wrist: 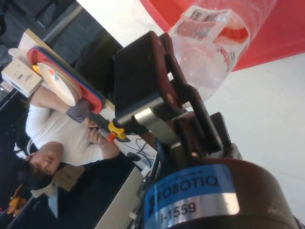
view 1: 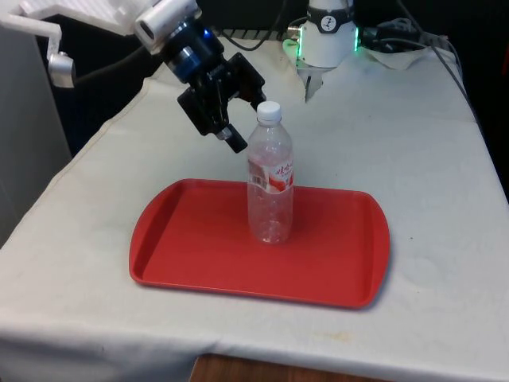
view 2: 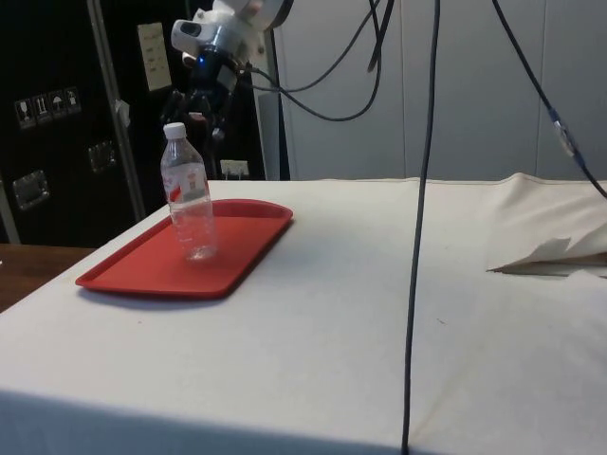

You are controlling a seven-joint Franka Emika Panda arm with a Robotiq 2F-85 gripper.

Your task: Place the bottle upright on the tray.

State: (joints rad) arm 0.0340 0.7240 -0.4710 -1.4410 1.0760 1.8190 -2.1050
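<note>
Bottle (view 1: 270, 179) upright mid-tray (view 1: 175, 255); gripper (view 1: 238, 127) beside neck — apart, fingers spread.

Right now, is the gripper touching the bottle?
Cannot tell. In the front view the gripper sits right beside the bottle near its neck, with no clear gap or contact.

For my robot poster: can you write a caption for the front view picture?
A clear bottle stands upright on the red tray, the robot's gripper beside it.
</note>
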